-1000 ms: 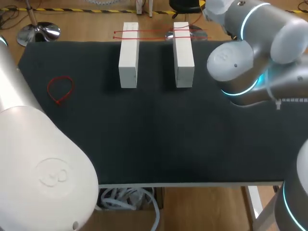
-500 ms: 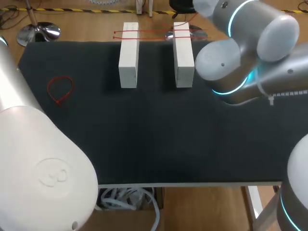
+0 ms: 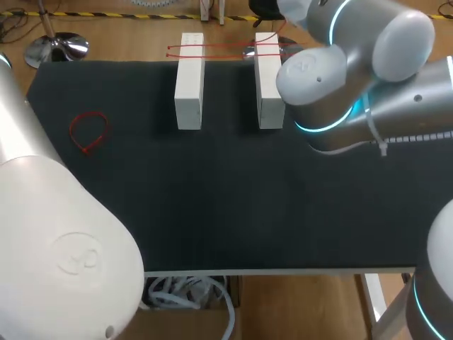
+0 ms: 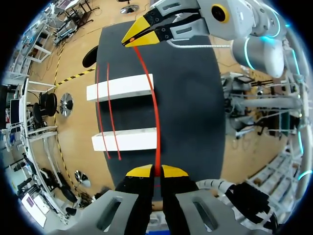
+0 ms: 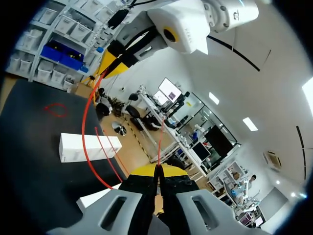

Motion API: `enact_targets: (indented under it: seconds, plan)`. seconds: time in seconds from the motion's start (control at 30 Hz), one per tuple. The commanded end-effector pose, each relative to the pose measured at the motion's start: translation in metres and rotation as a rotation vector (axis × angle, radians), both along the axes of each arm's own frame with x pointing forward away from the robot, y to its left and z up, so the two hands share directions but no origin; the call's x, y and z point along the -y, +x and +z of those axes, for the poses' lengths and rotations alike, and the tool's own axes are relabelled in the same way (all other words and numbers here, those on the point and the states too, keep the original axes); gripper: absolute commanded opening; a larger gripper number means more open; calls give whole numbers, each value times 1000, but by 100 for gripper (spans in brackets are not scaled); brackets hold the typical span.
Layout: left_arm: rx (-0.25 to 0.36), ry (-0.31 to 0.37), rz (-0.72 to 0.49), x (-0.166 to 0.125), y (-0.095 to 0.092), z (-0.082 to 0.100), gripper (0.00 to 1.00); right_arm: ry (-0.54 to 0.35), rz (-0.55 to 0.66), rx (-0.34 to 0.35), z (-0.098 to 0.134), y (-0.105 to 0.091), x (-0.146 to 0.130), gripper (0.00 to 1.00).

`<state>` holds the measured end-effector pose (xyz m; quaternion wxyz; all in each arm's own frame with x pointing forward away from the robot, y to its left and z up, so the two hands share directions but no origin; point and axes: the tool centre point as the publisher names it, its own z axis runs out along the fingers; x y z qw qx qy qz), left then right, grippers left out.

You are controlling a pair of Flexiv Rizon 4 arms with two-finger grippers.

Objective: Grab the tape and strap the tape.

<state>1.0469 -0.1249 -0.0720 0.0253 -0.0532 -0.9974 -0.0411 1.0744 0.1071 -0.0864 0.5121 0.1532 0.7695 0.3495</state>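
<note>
Wide counter (image 4: 190,112) lies beneath the left gripper (image 4: 155,171). It and the right gripper (image 5: 157,172) each clamp one end of the red tape (image 4: 157,122), stretched lengthwise between them across two white blocks (image 4: 120,88).

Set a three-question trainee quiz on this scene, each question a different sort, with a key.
1. True or false: the left gripper and the right gripper each grip an end of the same red tie.
2. How many white blocks stand on the table? A: one. B: two. C: four.
3. Fill the gap: the looped red tie lies on the side of my ___ arm.

Key: 1 true; 2 B; 3 left.
</note>
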Motion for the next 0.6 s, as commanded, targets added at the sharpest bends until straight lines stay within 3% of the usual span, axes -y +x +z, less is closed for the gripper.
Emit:
enact_targets:
  seconds: [0.03,0.07,0.13,0.23,0.37,0.6]
  plan:
    - [-2,4,0,0,0,1,0,-4,2,-9,3,-1,1,0]
    - [-2,4,0,0,0,1,0,-4,2,-9,3,-1,1,0]
    - [-2,4,0,0,0,1,0,-116,-2,14,5,-6,-14,0]
    - [-2,4,0,0,0,1,0,-207,-8,51,9,-9,-31,0]
    - [-2,4,0,0,0,1,0,-283,-24,88,13,-11,-41,0]
    - [-2,4,0,0,0,1,0,-314,-43,107,16,-12,-50,0]
